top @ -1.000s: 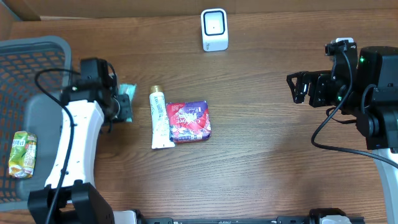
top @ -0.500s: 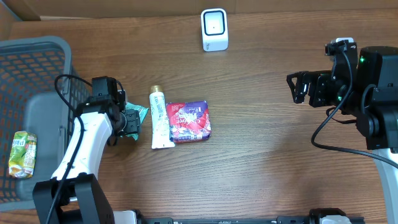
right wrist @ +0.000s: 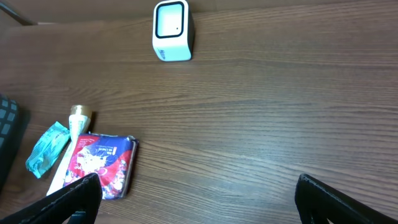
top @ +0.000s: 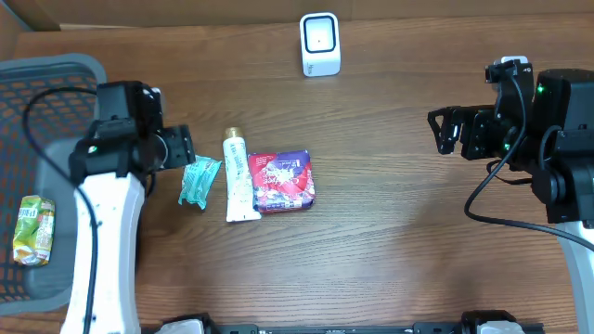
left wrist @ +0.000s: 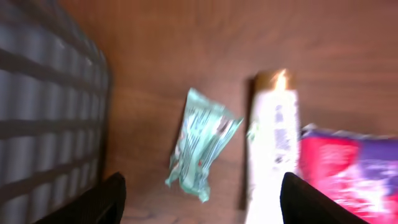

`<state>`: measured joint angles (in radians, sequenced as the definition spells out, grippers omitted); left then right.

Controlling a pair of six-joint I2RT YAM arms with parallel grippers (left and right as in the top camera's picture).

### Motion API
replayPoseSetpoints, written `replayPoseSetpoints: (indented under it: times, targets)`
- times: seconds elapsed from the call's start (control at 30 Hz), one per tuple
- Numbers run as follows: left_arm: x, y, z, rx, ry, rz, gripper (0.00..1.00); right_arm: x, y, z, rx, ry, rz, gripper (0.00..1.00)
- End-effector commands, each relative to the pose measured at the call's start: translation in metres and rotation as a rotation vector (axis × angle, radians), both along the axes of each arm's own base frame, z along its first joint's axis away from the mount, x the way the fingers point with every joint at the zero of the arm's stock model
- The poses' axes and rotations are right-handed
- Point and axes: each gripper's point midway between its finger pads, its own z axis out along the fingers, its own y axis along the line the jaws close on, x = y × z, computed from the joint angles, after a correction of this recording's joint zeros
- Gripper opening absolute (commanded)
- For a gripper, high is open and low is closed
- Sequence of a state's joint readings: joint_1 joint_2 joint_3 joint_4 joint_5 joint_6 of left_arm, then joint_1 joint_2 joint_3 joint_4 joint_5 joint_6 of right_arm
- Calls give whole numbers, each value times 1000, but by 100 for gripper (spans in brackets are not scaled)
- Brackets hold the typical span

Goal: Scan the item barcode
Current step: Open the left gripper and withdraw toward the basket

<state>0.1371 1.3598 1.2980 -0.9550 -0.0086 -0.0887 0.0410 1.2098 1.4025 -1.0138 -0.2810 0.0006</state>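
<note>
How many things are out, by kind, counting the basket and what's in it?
Packets: 3 (teal packet, red and purple pouch, green and yellow packet inside the grey basket)
Tubes: 1 (white tube)
Scanners: 1 (white scanner)
Baskets: 1
Total: 6

Wood counter (top: 390, 232): white scanner (top: 320, 44) at back; teal packet (top: 197, 180), tube (top: 239, 176), red pouch (top: 282, 181) side by side; grey basket (top: 56, 70) left.
</note>
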Motion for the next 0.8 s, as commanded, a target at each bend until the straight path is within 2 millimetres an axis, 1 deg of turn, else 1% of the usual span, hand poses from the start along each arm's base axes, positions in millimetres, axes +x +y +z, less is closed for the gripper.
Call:
replayPoseSetpoints:
  times: [0.0, 0.07, 0.13, 0.2, 0.33, 0.37, 0.5, 0.6, 0.7, 0.77]
  targets:
    - [-3, -5, 37, -32, -108, 20, 74, 1, 1, 15, 2, -41, -1, 100]
    - [-8, -3, 53, -26, -153, 27, 77, 1, 1, 15, 2, -41, -1, 100]
    - [-13, 3, 64, -24, -190, 52, 79, 1, 1, 15, 2, -40, -1, 100]
    - [-19, 14, 76, -29, -228, 107, 80, 1, 1, 15, 2, -40, -1, 100]
    - [-30, 45, 98, -7, -290, 205, 80, 1, 1, 15, 2, -41, -1, 100]
    - [-32, 52, 104, 1, -304, 226, 82, 1, 1, 15, 2, -40, -1, 100]
    - [-38, 72, 132, 32, -368, 256, 84, 1, 1, 15, 2, -41, -1, 100]
    - [-42, 87, 147, 66, -403, 289, 85, 1, 1, 15, 2, -41, -1, 100]
    - [-51, 108, 148, 118, -392, 344, 85, 1, 1, 15, 2, -41, -1, 100]
    - [-64, 128, 138, 151, -337, 423, 86, 1, 1, 15, 2, -40, -1, 100]
